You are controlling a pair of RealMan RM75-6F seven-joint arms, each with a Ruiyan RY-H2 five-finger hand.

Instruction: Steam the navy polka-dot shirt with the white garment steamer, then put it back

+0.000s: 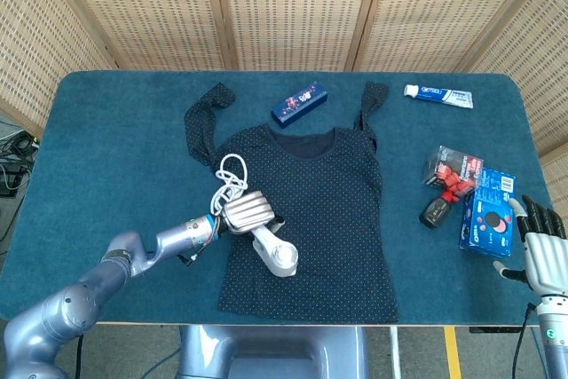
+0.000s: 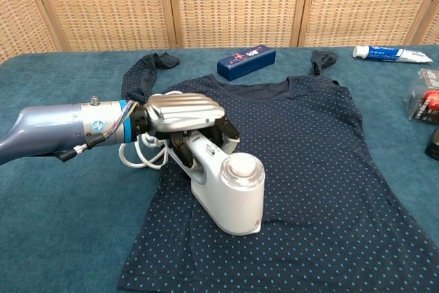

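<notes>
Left robot hand (image 2: 184, 111): fingers wrapped round the handle of the white garment steamer (image 2: 230, 190), a firm full grasp from above.
Steamer position: its head juts forward and down from the left robot hand, resting on or just above the shirt's lower left panel; contact cannot be told for certain.
Steamer axis: long axis runs from the left robot hand diagonally toward the shirt's hem and the robot's body.
Cord (image 1: 229, 175): white loops lie just behind the left robot hand, partly on the shirt's edge, partly on the worktop.
Navy polka-dot shirt (image 1: 333, 219): spread flat, directly under and to the right of the left robot hand, neck pointing away from the robot, hem nearest it.
Right robot hand (image 1: 538, 246): fingers spread, holding nothing, at the far right edge, well apart from the shirt.
Nearer hand: the left, already over the cloth; most unsteamed fabric probably lies to its right.
Worktop (image 1: 115, 148): blue carpet-like cover.
Room: woven wicker screen panels (image 1: 293, 6) stand behind the worktop.
</notes>
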